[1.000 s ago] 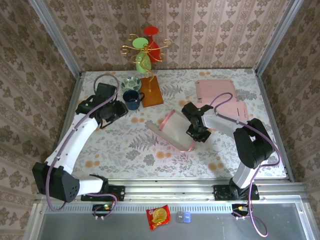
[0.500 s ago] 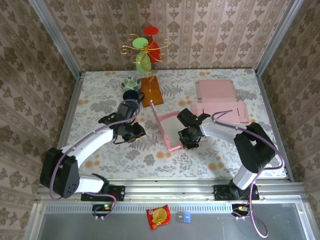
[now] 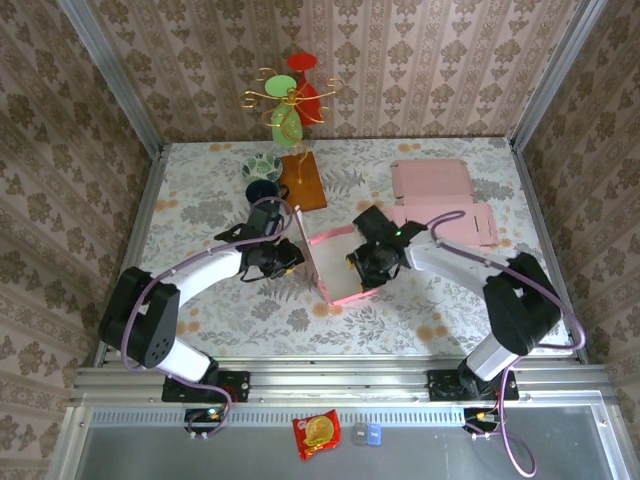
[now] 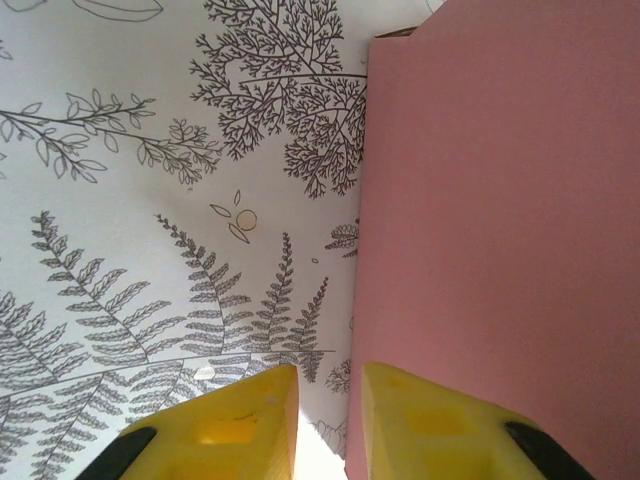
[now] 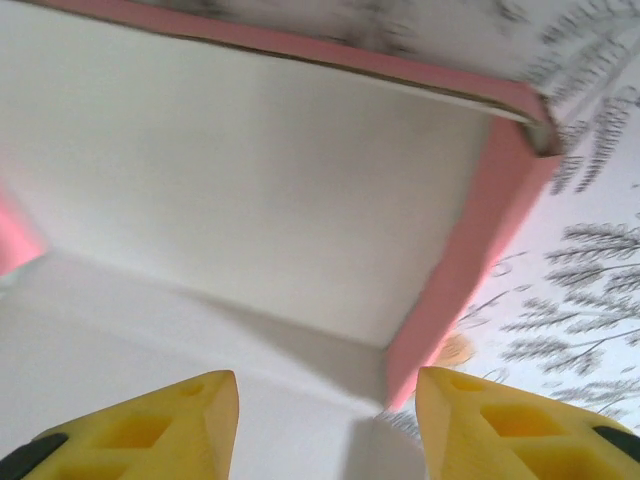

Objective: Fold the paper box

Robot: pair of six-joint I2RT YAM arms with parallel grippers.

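The pink paper box (image 3: 335, 268) stands half-formed at the table's middle, its left wall upright and its white inside facing right. My left gripper (image 3: 289, 258) is pressed against the outside of that wall; the pink wall (image 4: 500, 200) runs along the right finger, and the fingertips (image 4: 330, 420) stand a narrow gap apart with tablecloth showing between them. My right gripper (image 3: 366, 264) reaches into the box from the right. It is open (image 5: 327, 420) over the white inner floor (image 5: 250, 180), with a pink side wall (image 5: 470, 250) just ahead to the right.
Two flat pink box blanks (image 3: 430, 180) (image 3: 460, 222) lie at the back right. A brown board (image 3: 303, 182), dark mug (image 3: 262, 192), patterned bowl (image 3: 263, 164) and wire ornament stand (image 3: 292, 100) crowd the back middle. A snack packet (image 3: 316, 433) lies below the table's front rail.
The left arm swung from the back left across to the box's left wall. The box went from lying tilted to having a wall upright. The right gripper shifted left into it.
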